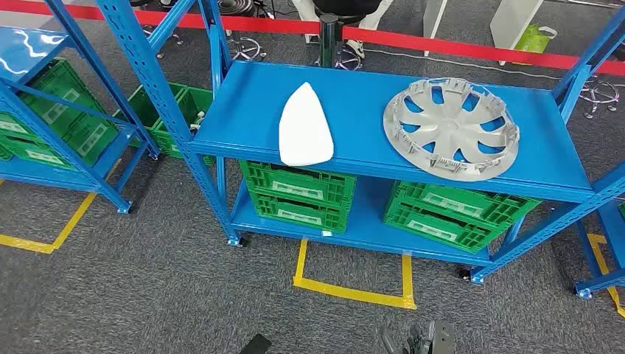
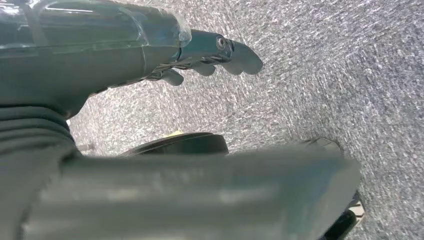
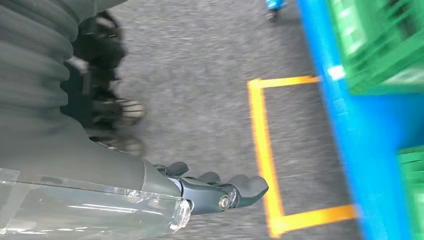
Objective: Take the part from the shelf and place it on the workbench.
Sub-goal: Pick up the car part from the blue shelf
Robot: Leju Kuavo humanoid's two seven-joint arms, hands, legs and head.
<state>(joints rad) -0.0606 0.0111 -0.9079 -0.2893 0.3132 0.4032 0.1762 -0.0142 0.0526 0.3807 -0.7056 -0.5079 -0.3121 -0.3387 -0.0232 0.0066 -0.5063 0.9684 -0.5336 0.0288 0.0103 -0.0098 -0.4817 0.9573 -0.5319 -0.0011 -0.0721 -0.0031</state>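
Head view: on the blue shelf [image 1: 368,96] the white part [image 1: 304,125] lies left of the grey wheel cover [image 1: 451,127]. The part looks light, stiff and smooth; I'd clasp its long edges. My left hand [image 2: 210,57] and right hand [image 3: 220,190] hang loosely curled, holding nothing

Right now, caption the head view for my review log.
White part and silver wheel cover lie apart on blue shelf.

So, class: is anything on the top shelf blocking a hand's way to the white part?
Nothing visible does. The white part lies at the shelf's front edge, apart from the grey wheel cover. Both hands hang low, left hand, right hand.
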